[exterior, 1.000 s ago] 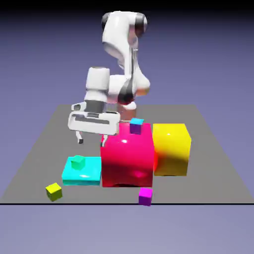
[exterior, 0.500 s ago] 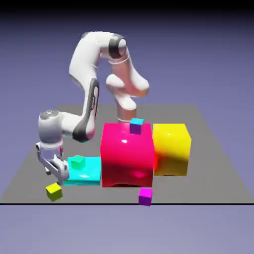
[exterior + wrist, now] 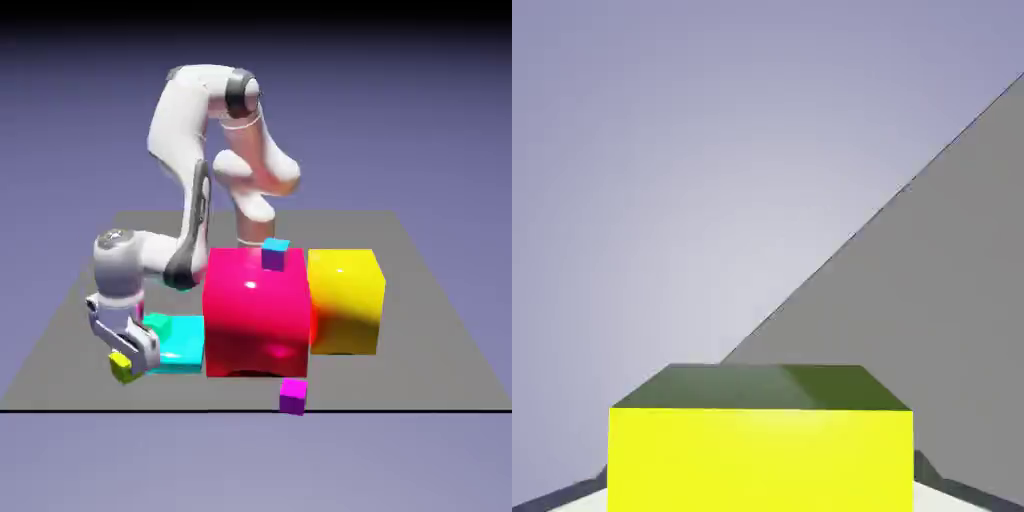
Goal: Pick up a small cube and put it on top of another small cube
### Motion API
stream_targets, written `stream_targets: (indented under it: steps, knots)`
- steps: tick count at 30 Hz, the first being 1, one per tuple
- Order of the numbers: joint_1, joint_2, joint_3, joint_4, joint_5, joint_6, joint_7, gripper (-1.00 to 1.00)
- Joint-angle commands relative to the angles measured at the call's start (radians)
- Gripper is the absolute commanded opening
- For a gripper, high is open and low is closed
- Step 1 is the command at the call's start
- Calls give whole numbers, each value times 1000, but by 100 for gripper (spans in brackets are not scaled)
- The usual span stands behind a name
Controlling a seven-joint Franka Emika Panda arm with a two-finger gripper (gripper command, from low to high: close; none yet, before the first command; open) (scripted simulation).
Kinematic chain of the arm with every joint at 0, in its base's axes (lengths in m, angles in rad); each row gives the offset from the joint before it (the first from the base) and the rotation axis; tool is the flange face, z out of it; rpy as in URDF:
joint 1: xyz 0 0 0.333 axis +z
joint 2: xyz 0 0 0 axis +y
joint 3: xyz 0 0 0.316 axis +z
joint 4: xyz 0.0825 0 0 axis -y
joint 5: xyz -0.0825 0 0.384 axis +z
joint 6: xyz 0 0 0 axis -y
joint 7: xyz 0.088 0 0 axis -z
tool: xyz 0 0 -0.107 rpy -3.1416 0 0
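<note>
**Yellow cube in the grip, low at the table's near corner**

Yellow small cube [image 3: 124, 367] sits between the fingertips of the white two-finger gripper [image 3: 128, 362], at the exterior view's left, near the front edge of the grey table [image 3: 440, 330]. In the hand view the cube [image 3: 762, 440] fills the bottom of the frame, with both tips just showing at its lower corners; the gripper reads as pinched on it. Whether the cube is touching the table or slightly clear of it cannot be told.

Layout:
- flat cyan block [image 3: 182, 345] just beside the gripper, carrying a small green cube [image 3: 157, 324]
- large magenta block [image 3: 258, 312] with a small blue-and-purple cube [image 3: 275, 253] on top
- large yellow block [image 3: 346, 300] touching the magenta one
- small purple cube [image 3: 292, 396] alone at the front edge

Judgement: grasp made, placing not yet done.

Risks:
- Green cube is the nearest target, but it is hard against the gripper's side; a sideways move made too low would knock it off the cyan block.
- Hand is tilted, so the cube may land corner-first and topple.
- Releasing off-centre on so small a top would let it slide off.
</note>
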Motion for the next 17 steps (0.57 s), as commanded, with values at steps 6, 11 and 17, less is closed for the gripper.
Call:
stream_targets:
  steps: [6, 11, 17]
  knots:
    - [218, -119, 153, -109, -76, -18, 28, -100]
    - [283, -27, 128, -107, -139, 70, 71, -100]
    - [279, -37, 132, -109, -134, 61, 67, 100]
